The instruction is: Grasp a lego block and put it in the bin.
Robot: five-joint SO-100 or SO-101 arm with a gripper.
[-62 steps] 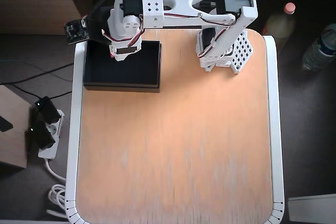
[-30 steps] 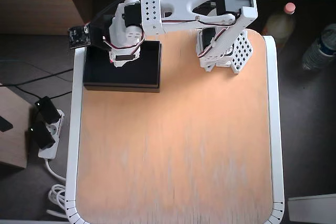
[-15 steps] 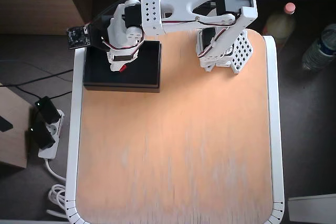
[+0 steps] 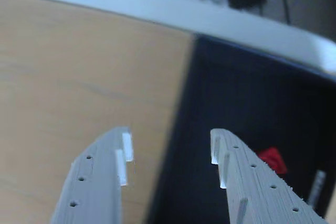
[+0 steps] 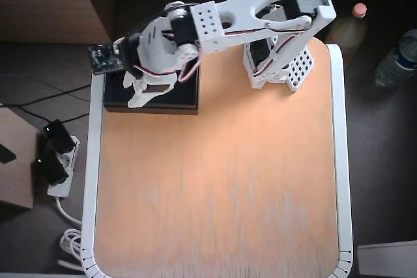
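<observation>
Wooden table, power strip beside, lego block in bin

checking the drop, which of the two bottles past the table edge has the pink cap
The yellowish bottle nearer the arm's base, touching the table's top right corner in the overhead view; the clear bottle to its right shows none.

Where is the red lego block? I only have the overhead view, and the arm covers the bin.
Observer: In the wrist view, the lego block lies inside the bin.
Operator: Is the gripper holding it?
Observer: No. The gripper is open and empty. The block sits outside the fingers, partly hidden behind the right-hand one in that view.
Operator: What are the fingers over?
Observer: The left-hand finger is over the table, and the other is over the bin.
</observation>
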